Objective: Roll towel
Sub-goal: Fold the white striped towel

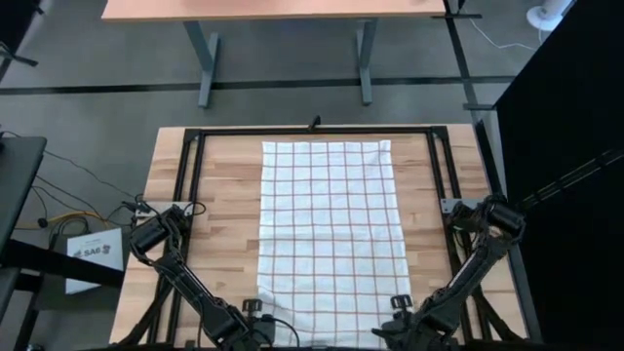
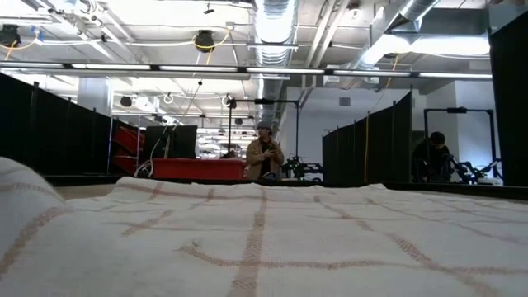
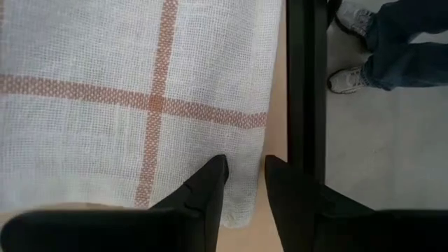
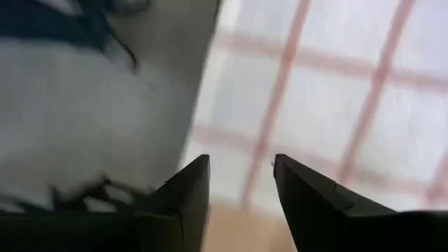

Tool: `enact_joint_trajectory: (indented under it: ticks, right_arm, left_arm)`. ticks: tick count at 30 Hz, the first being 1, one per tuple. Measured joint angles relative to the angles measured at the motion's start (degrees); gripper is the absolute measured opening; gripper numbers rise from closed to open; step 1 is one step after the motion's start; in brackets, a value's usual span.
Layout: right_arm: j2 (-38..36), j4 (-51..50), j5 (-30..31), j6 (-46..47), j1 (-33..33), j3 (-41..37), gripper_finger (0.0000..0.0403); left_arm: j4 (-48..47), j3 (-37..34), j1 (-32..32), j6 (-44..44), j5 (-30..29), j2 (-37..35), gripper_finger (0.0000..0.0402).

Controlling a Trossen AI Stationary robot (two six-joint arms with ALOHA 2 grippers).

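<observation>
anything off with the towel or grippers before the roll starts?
Nothing stands out. The towel lies flat and roughly square to the table, unrolled. Left gripper and right gripper are open at its near corners.

The left gripper (image 3: 243, 183) hangs over a corner of the towel (image 3: 105, 105), its two dark fingers (image 3: 210, 185) a narrow gap apart, with the cloth's edge showing between them. The towel lies flat on the wooden bench (image 3: 276, 150), only a thin strip of wood bare beside it. A black frame bar (image 3: 306, 84) runs along the bench edge. Beyond it, on the grey floor (image 3: 385, 147), stand a person's shoes (image 3: 346, 80) and jeans (image 3: 406, 42).
</observation>
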Motion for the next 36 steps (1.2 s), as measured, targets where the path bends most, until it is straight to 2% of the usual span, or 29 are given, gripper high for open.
enact_joint_trajectory:
  ticks: [3,6,19,29,36]
  right_arm:
    - [0.9,-0.76,0.19,0.68,0.31,-0.88,0.0152]
    - [1.25,6.43,0.5,3.15,0.78,-0.92,0.0155]
    - [11.55,12.21,-2.44,7.78,4.46,3.59,0.0152]
    - [11.22,8.84,-2.11,9.18,4.57,5.01,0.0136]
    - [11.23,0.29,-0.08,8.27,4.4,7.47,0.0128]
  left_arm:
    - [-0.59,0.0,0.15,-0.22,-0.08,-0.01,0.0093]
    - [-0.55,0.0,0.2,-0.29,-0.07,-0.01,0.0093]
    - [-2.33,0.04,0.36,-0.51,-0.41,-0.42,0.0093]
    - [-2.38,0.11,0.85,-0.2,-0.34,-0.42,0.0093]
    - [-2.36,0.11,0.85,0.09,-0.55,-0.42,0.0093]
